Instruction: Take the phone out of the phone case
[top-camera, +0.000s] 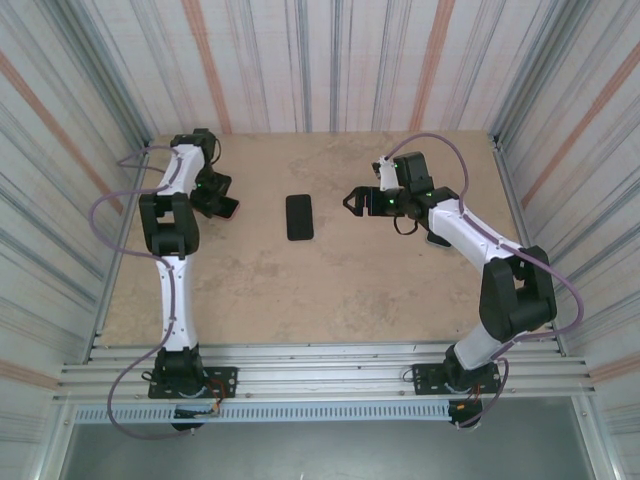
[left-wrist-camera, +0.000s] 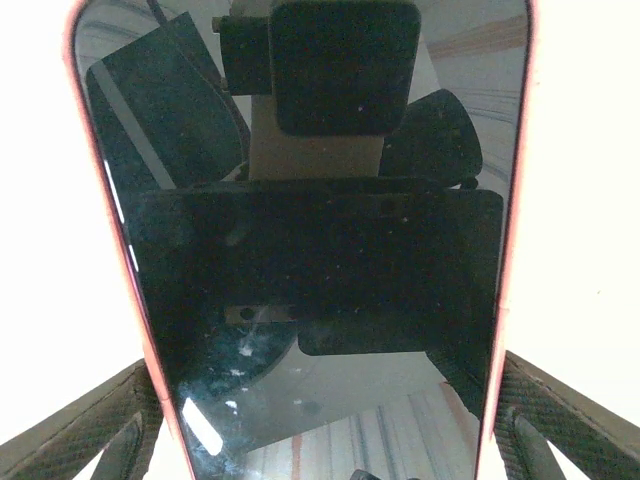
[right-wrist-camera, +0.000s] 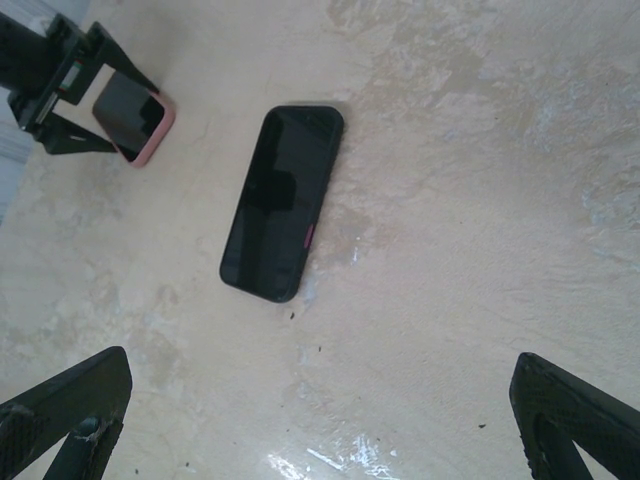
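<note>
Pink edging marks the phone (left-wrist-camera: 320, 260). Its glossy black face sits between the fingers (left-wrist-camera: 100, 430) of the left hand (top-camera: 216, 198), which is closed across the phone's width near one end, with the pads touching both pink edges. The phone's long axis runs straight out from that hand, along the line of the fingers. A black slab (top-camera: 299, 217) lies flat and alone at the centre of the worktop (top-camera: 330, 290), well apart from the phone, with its long axis running from the near edge toward the far edge. Judged by its shape, this slab is another phone, with a glossy black screen. The slab lies between the two hands, to the right of the left hand and to the left of the right hand (top-camera: 356, 201), and the right hand is the nearer. The right hand hangs above the worktop with its jaws spread fully, holding and touching nothing. Any approach to the slab by the right hand calls for the jaws to straddle its short axis.
</note>
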